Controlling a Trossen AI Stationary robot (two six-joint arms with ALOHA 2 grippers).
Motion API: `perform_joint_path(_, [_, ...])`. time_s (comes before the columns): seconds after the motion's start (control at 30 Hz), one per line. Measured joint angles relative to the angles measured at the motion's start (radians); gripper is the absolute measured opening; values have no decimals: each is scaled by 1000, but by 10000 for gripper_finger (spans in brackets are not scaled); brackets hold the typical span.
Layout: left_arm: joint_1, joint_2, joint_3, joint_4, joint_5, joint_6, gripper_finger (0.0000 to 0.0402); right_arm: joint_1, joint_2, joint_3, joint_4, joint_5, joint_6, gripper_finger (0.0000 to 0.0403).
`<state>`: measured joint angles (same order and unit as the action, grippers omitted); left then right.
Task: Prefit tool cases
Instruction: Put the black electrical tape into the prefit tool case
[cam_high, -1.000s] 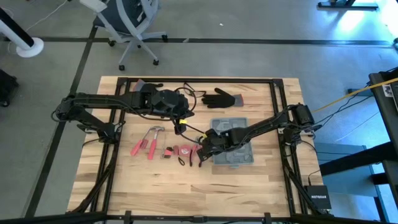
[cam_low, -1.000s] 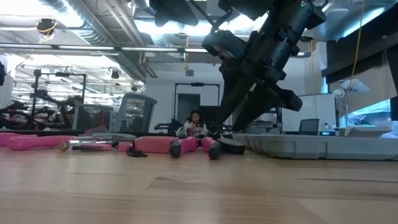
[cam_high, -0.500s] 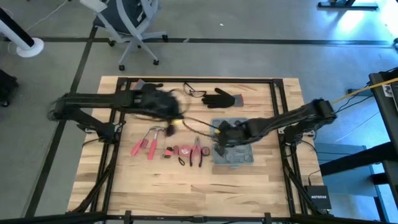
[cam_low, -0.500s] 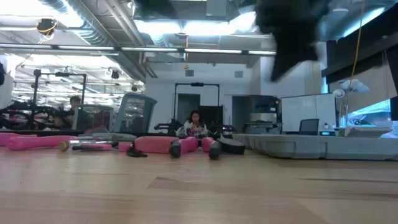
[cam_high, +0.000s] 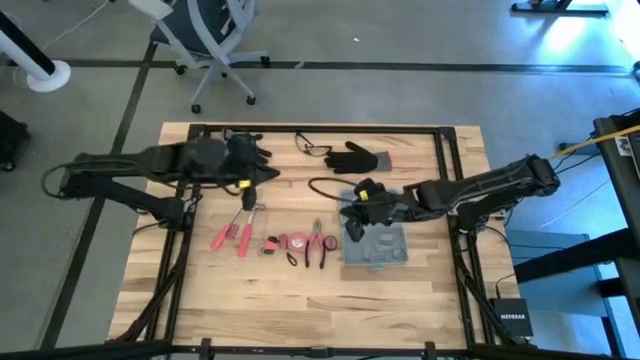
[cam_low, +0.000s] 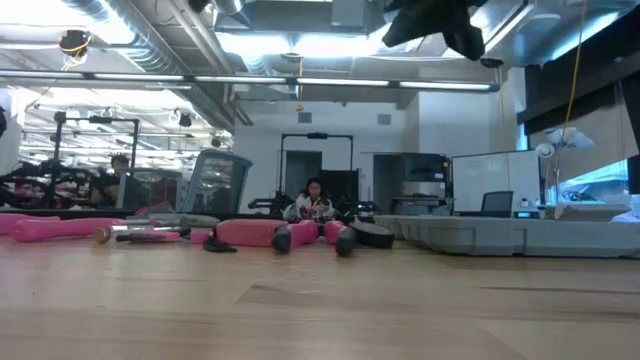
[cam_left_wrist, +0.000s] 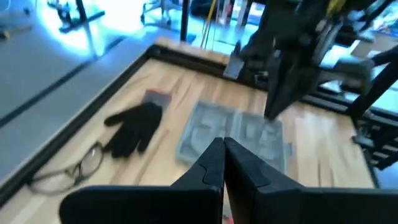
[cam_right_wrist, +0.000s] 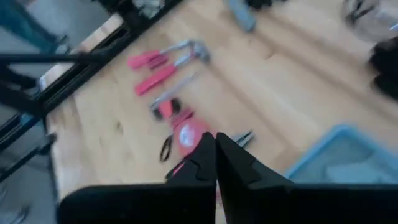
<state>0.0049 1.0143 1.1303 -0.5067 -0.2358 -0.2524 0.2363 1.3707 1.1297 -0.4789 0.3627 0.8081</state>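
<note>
Right end effector (cam_high: 352, 212), fingers pressed together and gripping nothing, hangs above the left edge of the tool case (cam_high: 377, 228). The case lies open and flat on the bench (cam_high: 260, 290), right of centre, just below a black glove (cam_high: 355, 157). Left end effector (cam_high: 262, 172), likewise closed and empty, hangs over the bench's far left. Red-handled tools (cam_high: 290, 243) lie left of the case; safety glasses (cam_high: 312, 147) rest beside the glove.

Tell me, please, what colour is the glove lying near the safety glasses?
Black, with a grey cuff; the glove shows best in the high view.
</note>
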Motion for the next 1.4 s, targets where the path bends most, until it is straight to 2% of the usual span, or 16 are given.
perform_joint_path(0.17, [-14,-187,-138,97,-35,-86,0,0,-70,0,-52,77,-57,0])
perform_joint_path(0.37, [-50,-367,-339,243,-63,-190,0,0,-208,-47,-70,97,-106,0])
perform_joint_path(0.57, [-84,-438,-487,269,-109,-273,0,0,-365,-168,-32,125,-45,0])
perform_joint_path(0.73, [-92,-450,-535,229,-120,-278,0,0,-424,-261,76,125,-37,0])
perform_joint_path(0.97, [-87,-459,-583,225,-117,-294,0,-1,-423,-402,314,115,-11,0])
perform_joint_path(1.27, [-88,-504,-584,226,-116,-274,0,-1,-427,-408,326,112,-25,0])
perform_joint_path(1.4, [-88,-506,-584,223,-149,-317,0,-1,-427,-408,323,61,-76,0])
